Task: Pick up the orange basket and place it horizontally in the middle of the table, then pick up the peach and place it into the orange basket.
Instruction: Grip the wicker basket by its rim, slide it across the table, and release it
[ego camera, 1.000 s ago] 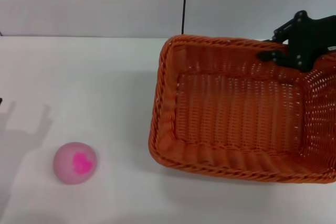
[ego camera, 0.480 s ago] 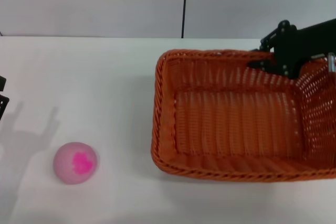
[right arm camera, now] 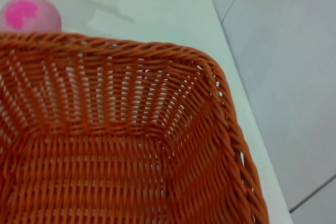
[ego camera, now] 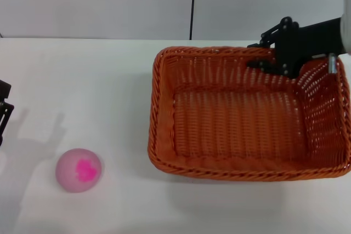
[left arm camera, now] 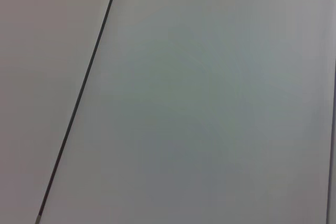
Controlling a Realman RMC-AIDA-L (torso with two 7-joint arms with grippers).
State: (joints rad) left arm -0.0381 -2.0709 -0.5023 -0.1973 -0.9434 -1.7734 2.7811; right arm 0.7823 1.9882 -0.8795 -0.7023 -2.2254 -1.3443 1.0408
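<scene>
The orange basket (ego camera: 230, 121) lies on the right half of the white table (ego camera: 98, 80), its long side running left to right, and it is empty. My right gripper (ego camera: 267, 58) is opening at the basket's far rim near the back right corner. The peach (ego camera: 78, 169), pale pink with a magenta patch, rests on the table at the front left, well apart from the basket. The right wrist view shows the inside of the orange basket (right arm camera: 131, 129) and, beyond its rim, the peach (right arm camera: 29, 14). My left gripper (ego camera: 3, 108) shows only as a black sliver at the left edge.
A grey wall with a dark vertical seam (ego camera: 193, 4) rises behind the table. The left wrist view holds only that wall and seam (left arm camera: 79, 103). Bare tabletop lies between the peach and the basket.
The basket has slid left and settled more squarely, carried by my right gripper on its far rim. My left gripper has crept into view at the left edge. The peach has not moved.
</scene>
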